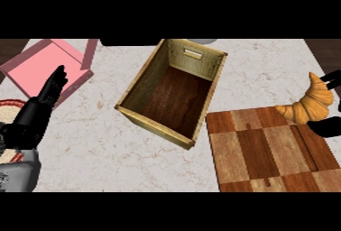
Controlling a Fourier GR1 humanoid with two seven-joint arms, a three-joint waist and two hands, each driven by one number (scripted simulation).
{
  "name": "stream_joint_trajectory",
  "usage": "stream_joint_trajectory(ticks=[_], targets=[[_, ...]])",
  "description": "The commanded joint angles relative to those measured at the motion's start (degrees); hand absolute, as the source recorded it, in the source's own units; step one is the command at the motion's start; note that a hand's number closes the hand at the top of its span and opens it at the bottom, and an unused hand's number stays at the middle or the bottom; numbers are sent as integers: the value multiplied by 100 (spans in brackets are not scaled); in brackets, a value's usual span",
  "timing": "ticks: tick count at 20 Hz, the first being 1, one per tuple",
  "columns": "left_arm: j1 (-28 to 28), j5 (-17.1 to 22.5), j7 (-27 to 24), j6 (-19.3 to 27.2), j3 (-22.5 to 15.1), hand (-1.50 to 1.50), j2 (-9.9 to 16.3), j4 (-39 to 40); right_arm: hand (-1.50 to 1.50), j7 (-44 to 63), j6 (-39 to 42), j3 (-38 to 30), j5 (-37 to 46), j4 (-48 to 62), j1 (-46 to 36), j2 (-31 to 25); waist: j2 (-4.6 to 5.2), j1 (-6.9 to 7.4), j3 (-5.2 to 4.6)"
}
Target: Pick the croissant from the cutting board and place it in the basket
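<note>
The golden croissant is raised over the far right corner of the checkered wooden cutting board. My right hand is curled round the croissant at the right edge of the view; black fingers show above and below the croissant, and most of the hand is cut off. The basket, an open wooden box with a dark floor, stands empty left of the board, in the middle of the counter. My left hand rests open at the left, fingers pointing up.
A pink open box lies at the far left behind my left hand. A round plate with a red rim shows partly at the left edge. The marble counter stretches bare between my left hand and the basket.
</note>
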Motion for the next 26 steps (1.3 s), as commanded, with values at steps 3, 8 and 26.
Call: stream_joint_trajectory(ticks=[3,8,26], targets=[[-1,-110,48,92,-176,0,-175,-77,150,185,-290,-645,-1121,-1280,-881,584,-12,21,4],[-56,-157,-212,94,-158,0,-192,140,150,1212,485,-765,-1618,-1992,-2083,192,28,79,-8],[-537,-94,145,-66,-13,0,-61,269,150,3299,702,401,-2002,1481,-6756,1292,61,205,-7]])
